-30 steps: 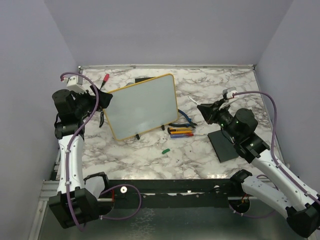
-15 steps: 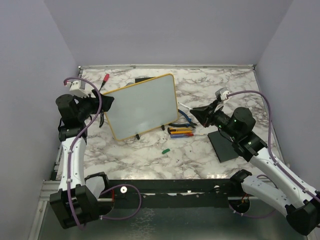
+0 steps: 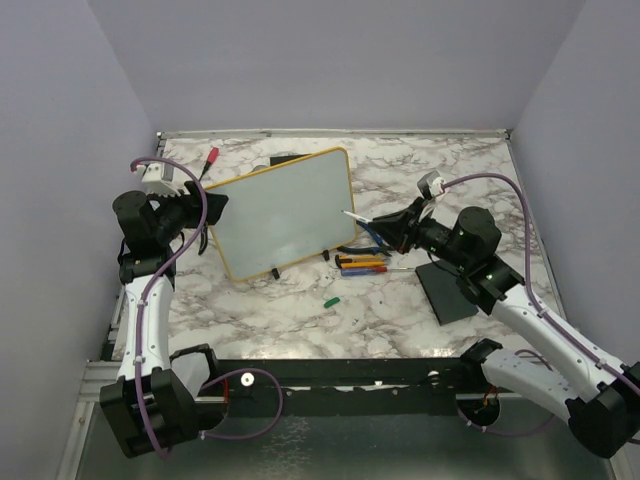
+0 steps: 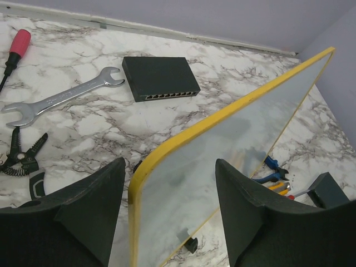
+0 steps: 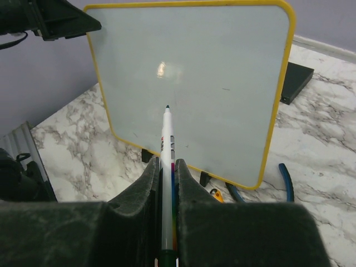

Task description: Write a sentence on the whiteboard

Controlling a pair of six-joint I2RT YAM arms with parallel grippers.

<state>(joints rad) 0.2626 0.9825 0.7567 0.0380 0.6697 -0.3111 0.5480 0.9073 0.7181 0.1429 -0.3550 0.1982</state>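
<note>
Marble worktop (image 3: pixel 300 310): walled on three sides, with bare stone open in front of the board.

Whiteboard (image 3: pixel 285 215): yellow frame, propped on small black feet left of centre and leaning back.

Left arm is raised beside the board. Left tool (image 4: pixel 171 164) is parted, with its fingers straddling the board's left edge; contact looks unlikely, though the view is poor.

Right arm reaches leftward. Right tool (image 5: pixel 167 167) is clamped on a marker (image 5: pixel 167 142) whose tip points at the board face.

Black pad (image 3: pixel 447 287) lies under the right forearm. A network switch (image 4: pixel 160 78) and a wrench (image 4: pixel 61 100) sit behind the board. Blue-handled pliers (image 3: pixel 365 240), a utility knife and screwdrivers (image 3: pixel 362 264) lie by its right foot. A green cap (image 3: pixel 331 300) lies just in front.
</note>
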